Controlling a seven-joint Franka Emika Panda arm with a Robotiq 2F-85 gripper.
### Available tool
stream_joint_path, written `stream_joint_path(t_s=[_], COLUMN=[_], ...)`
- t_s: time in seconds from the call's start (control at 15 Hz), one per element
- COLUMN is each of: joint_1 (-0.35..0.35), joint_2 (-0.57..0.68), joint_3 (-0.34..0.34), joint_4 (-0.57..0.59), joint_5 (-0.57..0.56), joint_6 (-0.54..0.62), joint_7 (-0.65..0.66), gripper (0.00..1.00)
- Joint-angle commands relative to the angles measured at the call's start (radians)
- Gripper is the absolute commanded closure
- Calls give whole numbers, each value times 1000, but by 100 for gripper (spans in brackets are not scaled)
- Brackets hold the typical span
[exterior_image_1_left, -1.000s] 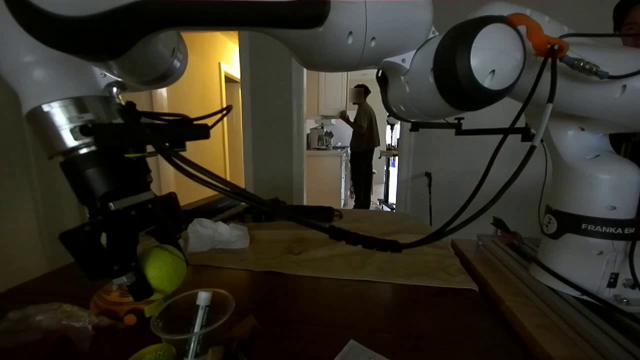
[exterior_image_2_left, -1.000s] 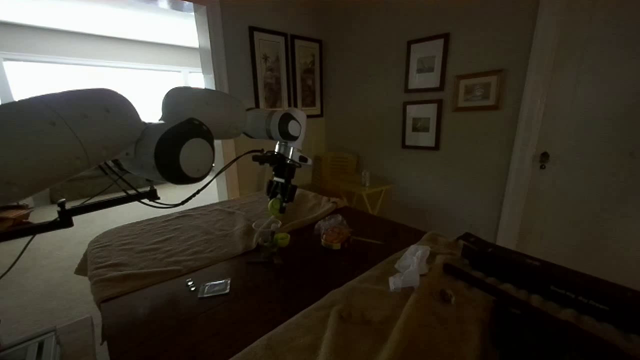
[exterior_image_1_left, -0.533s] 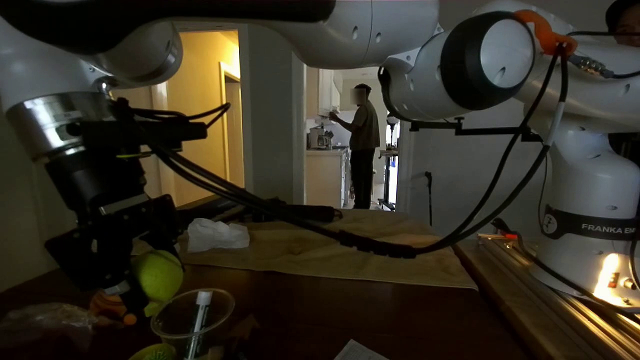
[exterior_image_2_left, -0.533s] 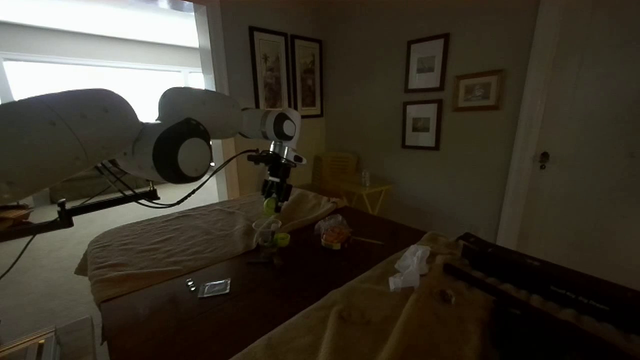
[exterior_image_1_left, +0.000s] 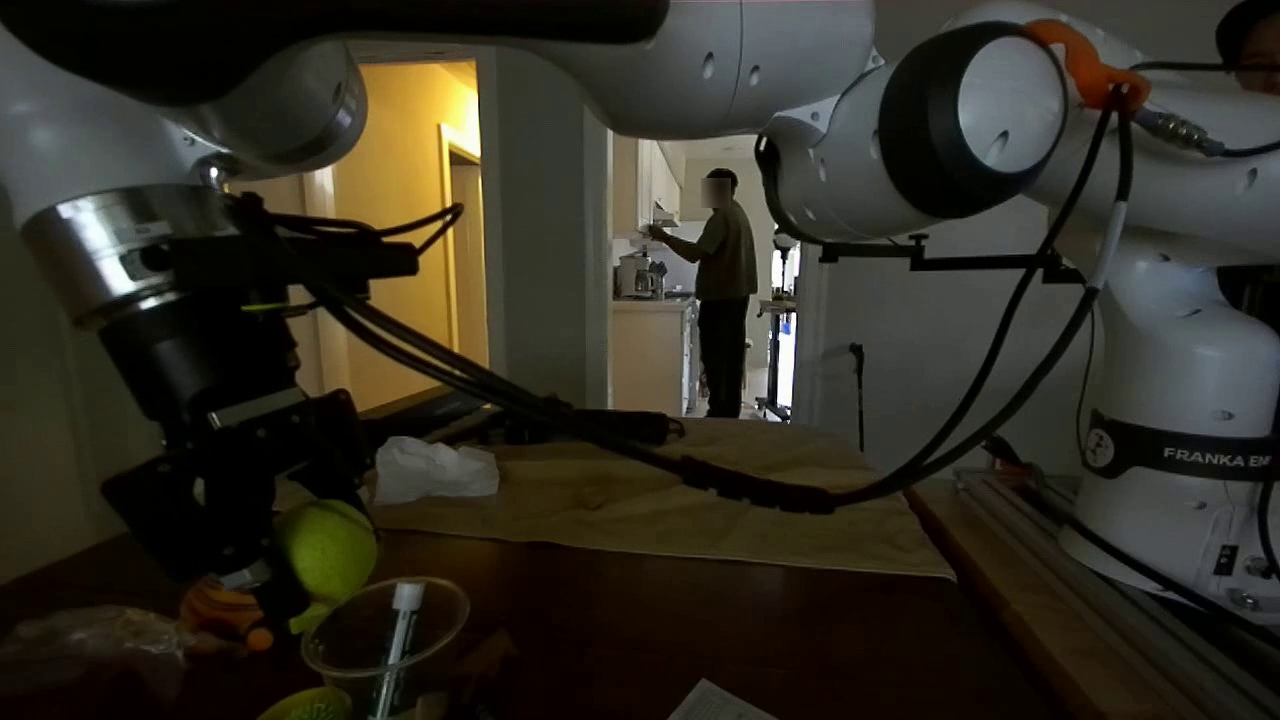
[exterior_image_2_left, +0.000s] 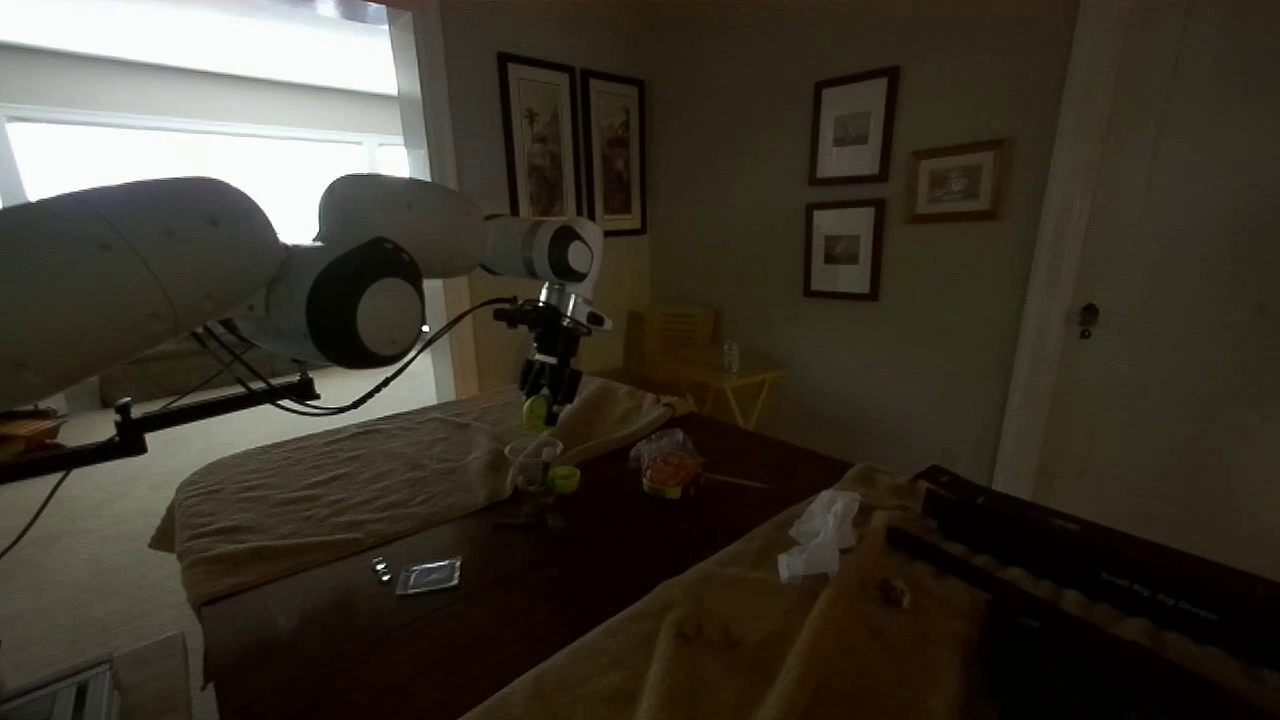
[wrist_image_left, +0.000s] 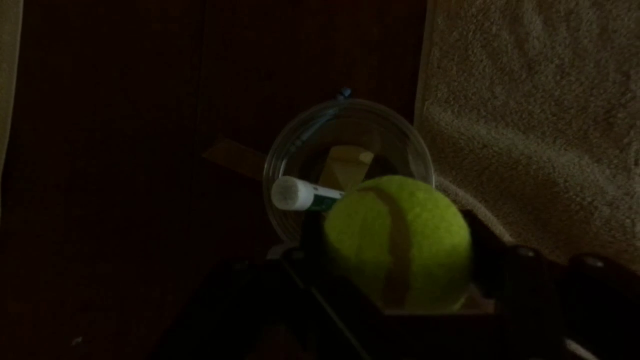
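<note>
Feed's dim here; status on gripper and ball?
Gripper closed on tennis ball. Held above table, near clear cup. Possible snag: white-capped tube leaning inside.

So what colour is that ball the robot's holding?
The ball is yellow-green with a darker, brownish band; the wrist view shows it best.

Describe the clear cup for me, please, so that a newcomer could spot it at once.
Over the dark table, find the gripper holding a ball. The clear cup stands on the table, close to the ball and lower. Unlike the green cup beside it, it is see-through, with a white-ended marker leaning inside.
</note>
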Motion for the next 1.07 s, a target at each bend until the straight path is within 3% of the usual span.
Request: stream_joint_path(t_s=[0.0, 0.47, 0.53, 0.6, 0.73, 1.0], joint_1=[-2, -7, -7, -7, -11, -19], joint_2=[-24, -27, -29, -31, -34, -36], joint_3=[22, 37, 35, 34, 34, 33], joint_4=[-16, -16, -17, -17, -16, -15], joint_5=[30, 44, 43, 43, 45, 46], joint_6=[-44, -77, -85, -93, -103, -117], joint_7=[-17, 7, 12, 15, 21, 17], gripper=[58, 58, 23, 6, 0, 0])
